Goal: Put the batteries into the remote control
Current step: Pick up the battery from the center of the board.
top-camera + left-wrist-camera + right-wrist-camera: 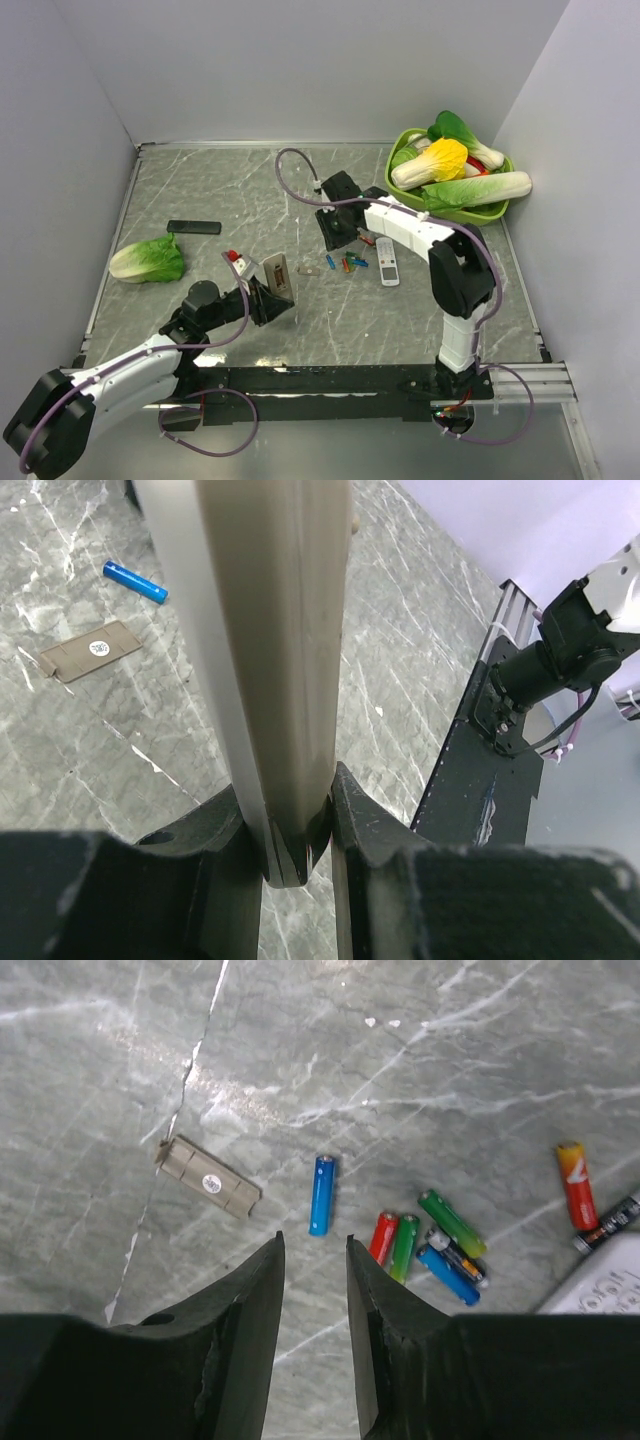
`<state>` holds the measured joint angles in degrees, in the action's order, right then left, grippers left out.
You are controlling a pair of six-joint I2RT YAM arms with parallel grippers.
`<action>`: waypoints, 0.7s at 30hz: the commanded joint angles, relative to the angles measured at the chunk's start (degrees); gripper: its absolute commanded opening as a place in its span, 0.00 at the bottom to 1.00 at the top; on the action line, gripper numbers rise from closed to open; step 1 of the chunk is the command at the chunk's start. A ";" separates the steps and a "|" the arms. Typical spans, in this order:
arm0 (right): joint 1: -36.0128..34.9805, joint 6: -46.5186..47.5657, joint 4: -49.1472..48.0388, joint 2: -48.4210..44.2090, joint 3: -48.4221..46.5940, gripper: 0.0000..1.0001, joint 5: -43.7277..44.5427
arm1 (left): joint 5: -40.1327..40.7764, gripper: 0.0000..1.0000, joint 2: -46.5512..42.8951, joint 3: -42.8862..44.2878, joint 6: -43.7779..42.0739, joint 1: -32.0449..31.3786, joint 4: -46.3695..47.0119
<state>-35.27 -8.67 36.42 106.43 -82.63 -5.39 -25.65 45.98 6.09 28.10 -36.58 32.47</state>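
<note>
My left gripper [300, 830] is shut on the lower end of the remote control [275, 660], which stands upright with its grey-beige back showing; from above the remote control [277, 275] is left of centre. The batteries [348, 263] lie scattered on the table. My right gripper [315, 1245] hovers over them with a narrow gap between its jaws and nothing in it. A blue battery [321, 1194] lies just beyond the fingertips. Red [384, 1237], green [404, 1247] and further batteries cluster to the right, with a red-orange one [575, 1185] farther off.
A beige battery cover [207, 1177] lies flat left of the blue battery. A wider white remote [388, 262] sits right of the batteries. A flat black bar [193, 227] and a lettuce [147, 260] are at the left. A green basket [500, 208] of vegetables stands back right.
</note>
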 commanded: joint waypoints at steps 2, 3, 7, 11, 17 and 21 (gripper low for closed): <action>-1.21 0.49 5.58 4.65 -6.04 0.38 0.55 | -0.63 0.03 0.16 0.68 -1.03 0.19 4.71; -1.30 0.41 5.94 5.97 -7.18 0.37 0.47 | -0.72 0.03 0.34 0.85 -1.03 0.19 4.71; -1.56 0.32 7.43 9.05 -9.74 0.35 1.08 | -0.98 0.03 1.40 1.03 -0.94 0.19 4.97; -1.74 -0.12 8.40 12.12 -11.85 0.33 2.66 | -0.98 0.02 1.13 0.94 -0.94 0.19 4.80; -1.91 -0.39 8.57 14.94 -13.52 0.30 3.98 | -0.89 0.02 0.52 0.86 -0.85 0.19 4.71; -2.18 -0.39 9.28 16.52 -14.58 0.29 4.60 | -1.24 0.02 1.04 1.03 -0.76 0.19 4.71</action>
<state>-36.91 -8.51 43.62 121.36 -94.24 -2.52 -25.67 47.35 6.09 28.10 -36.58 33.61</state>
